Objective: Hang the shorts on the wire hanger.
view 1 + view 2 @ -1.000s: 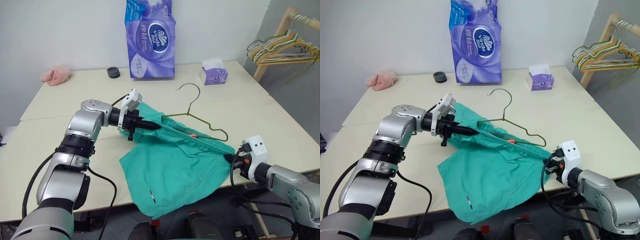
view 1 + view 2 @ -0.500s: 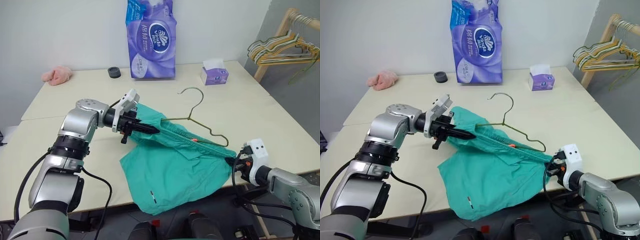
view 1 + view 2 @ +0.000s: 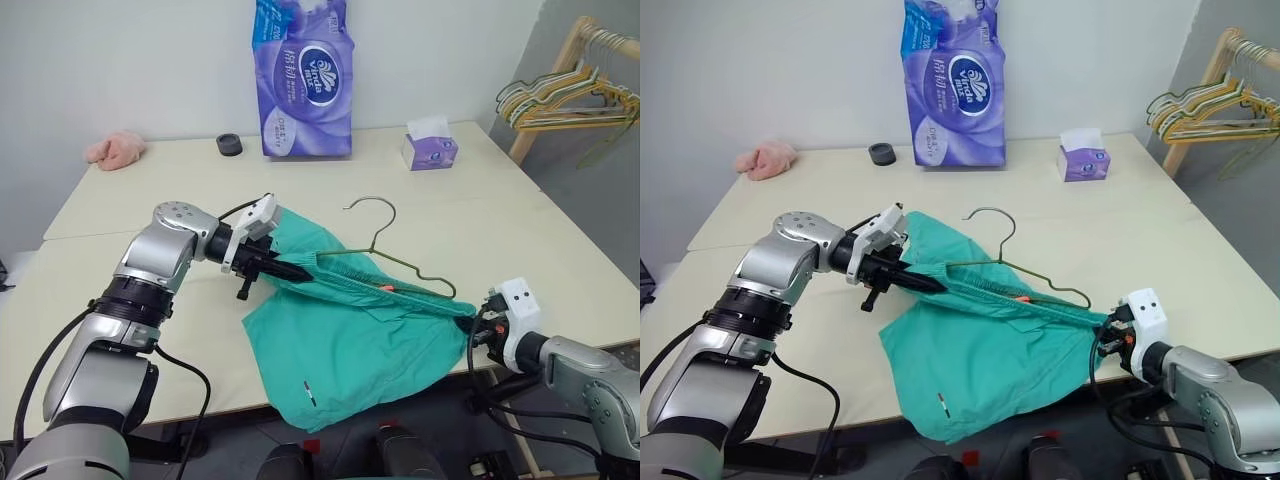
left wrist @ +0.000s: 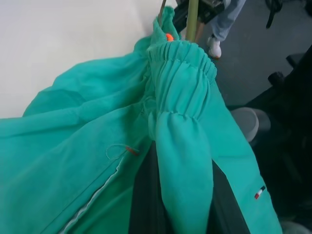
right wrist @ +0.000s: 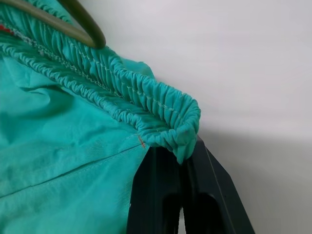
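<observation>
We're at a pale cream table (image 3: 150,190) made of two tops pushed together, seam running left to right, with a plain white wall behind it. Along the far edge sits a purple pack of tissue rolls (image 3: 300,75), a little black ring (image 3: 229,145) next to it, a pink cloth (image 3: 113,149) off at the far left, and a small purple tissue box (image 3: 430,148) towards the right. In the far right corner of the room there's a wooden rack (image 3: 560,80) loaded with more wire hangers.

The shorts (image 3: 350,320) lie on the near middle of the table, legs drooping over the near edge. We've got both ends of the waistband: our left gripper (image 3: 285,269) is clamped shut on the left end, the right gripper (image 3: 478,320) is pinched shut on the right end at the table's near right edge, so the band is stretched between them.

The hanger (image 3: 385,250) rests along the far side of that waistband, hook pointing away from us. Whether its lower bar is inside the waistband or just on top, we can't tell.
</observation>
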